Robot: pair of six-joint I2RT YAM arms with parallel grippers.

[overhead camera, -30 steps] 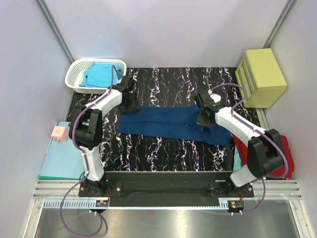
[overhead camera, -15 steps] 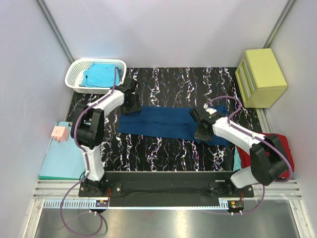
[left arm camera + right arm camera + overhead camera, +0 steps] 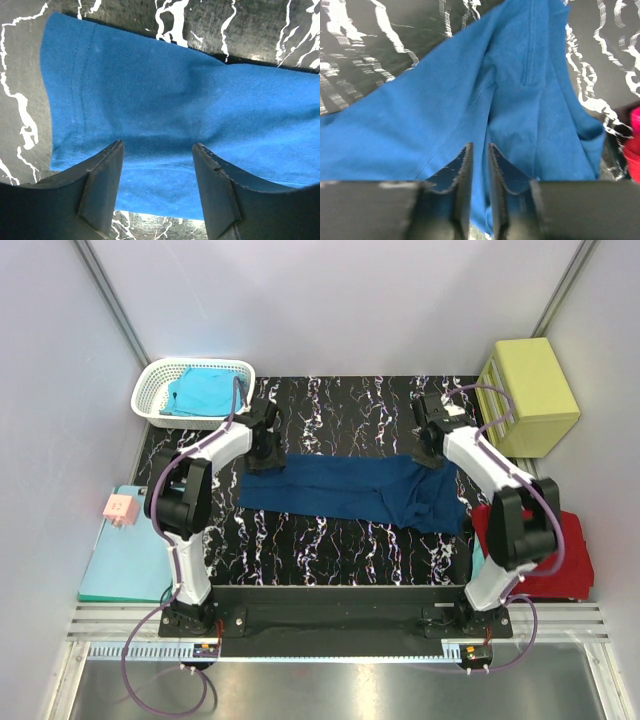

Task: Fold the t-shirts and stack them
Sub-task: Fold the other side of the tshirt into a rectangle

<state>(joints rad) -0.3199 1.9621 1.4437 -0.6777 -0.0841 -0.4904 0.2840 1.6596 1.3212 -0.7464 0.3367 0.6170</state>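
The navy t-shirt [image 3: 340, 490] lies as a long folded band across the black marbled mat [image 3: 330, 410]. My left gripper [image 3: 268, 452] hovers over its far left end, jaws open and nothing between them [image 3: 157, 146]; blue cloth [image 3: 165, 95] lies below. My right gripper [image 3: 430, 452] is at the shirt's far right corner. Its jaws [image 3: 480, 146] stand a narrow gap apart just above rumpled cloth [image 3: 445, 115]. A turquoise t-shirt [image 3: 198, 390] lies in the white basket [image 3: 150, 390]. At the right edge sits a red t-shirt [image 3: 560, 560].
A yellow drawer box [image 3: 527, 395] stands at the back right, close to my right arm. A teal clipboard [image 3: 125, 560] with a pink item [image 3: 120, 507] on it lies off the mat at the left. Grey walls enclose the back and sides.
My right gripper swung toward the near side, then out to the shirt's far right corner, and its jaws parted. The shirt's right end now lies spread wider. The left gripper barely moved.
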